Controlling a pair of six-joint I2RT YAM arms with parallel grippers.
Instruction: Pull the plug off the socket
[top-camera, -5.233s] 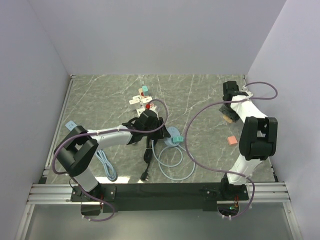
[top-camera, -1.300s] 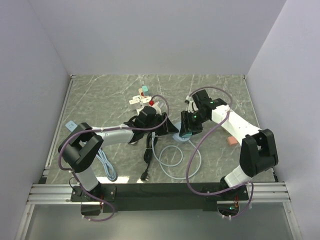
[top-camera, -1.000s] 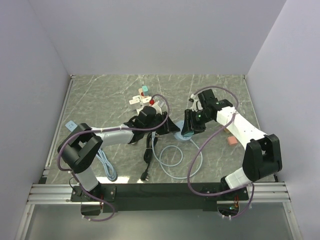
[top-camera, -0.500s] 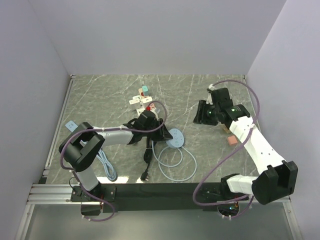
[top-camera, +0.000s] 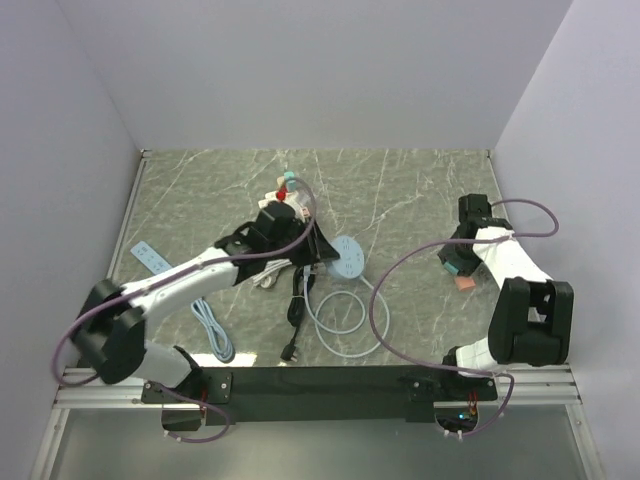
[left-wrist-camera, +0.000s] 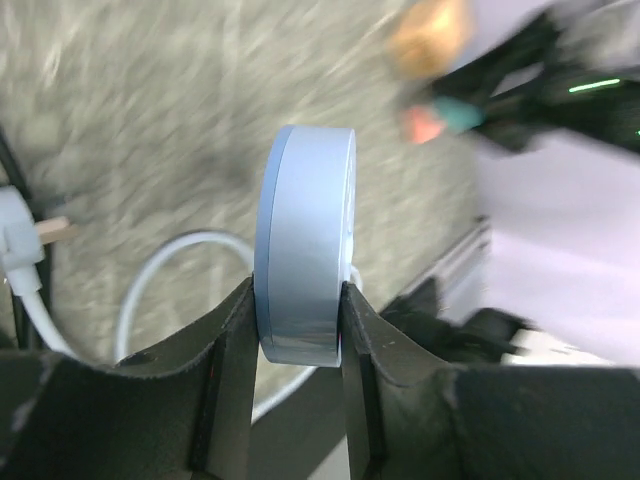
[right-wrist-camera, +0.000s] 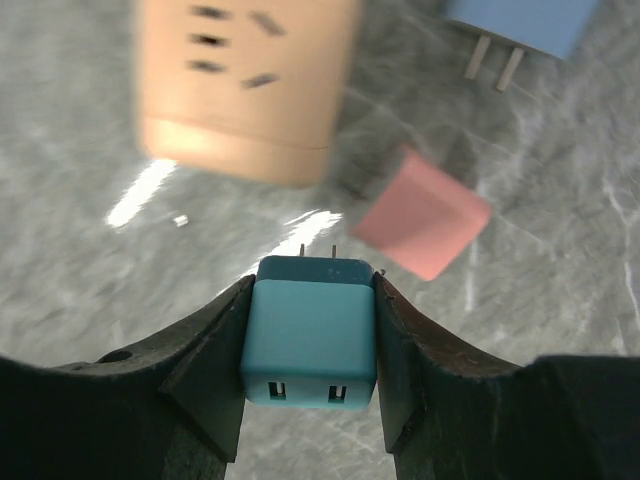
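Veined marble tabletop (top-camera: 400, 190) lies under round socket (left-wrist-camera: 305, 240), boxy plug (right-wrist-camera: 308, 340).

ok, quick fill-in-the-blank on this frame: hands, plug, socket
1. The right hand is shut on a ___ plug.
2. The plug shows ___ bare prongs, seated in nothing.
3. The left hand clamps a round, pale ___ socket.
4. The small block on the table past the prongs is ___.

Missing words: teal; two; blue; pink
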